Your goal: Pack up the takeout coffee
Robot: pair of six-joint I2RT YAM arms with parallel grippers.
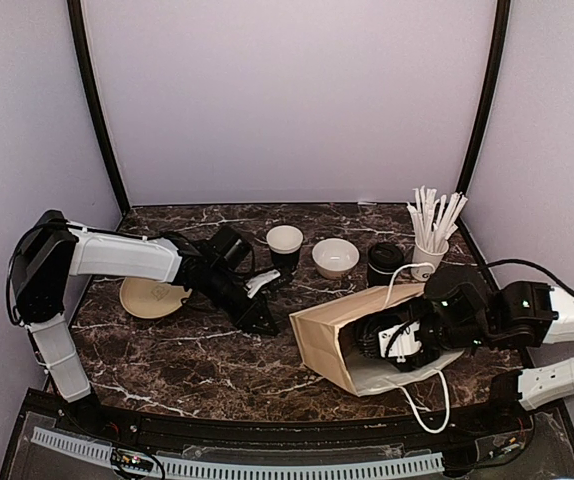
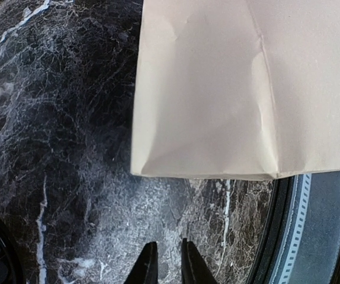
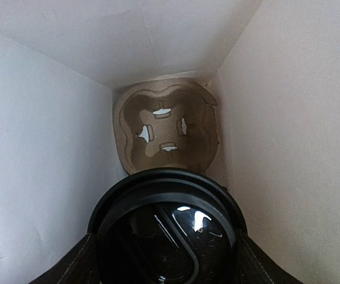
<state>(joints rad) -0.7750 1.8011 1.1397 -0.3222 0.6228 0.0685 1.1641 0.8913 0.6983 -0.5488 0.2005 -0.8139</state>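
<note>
A brown paper bag lies on its side on the marble table, its mouth toward the right. My right gripper is inside it, shut on a takeout coffee cup with a black dome lid; a finger presses each side of the lid. A moulded cup carrier stands at the bag's far end. An open black cup and a lidded black cup stand at the back. My left gripper hovers low over the table, just short of the bag's closed end, open by a narrow gap and holding nothing.
A low white bowl sits between the two back cups. A white cup of wrapped straws stands at the back right. A tan plate lies under my left arm. The bag's white cord handle trails toward the front edge.
</note>
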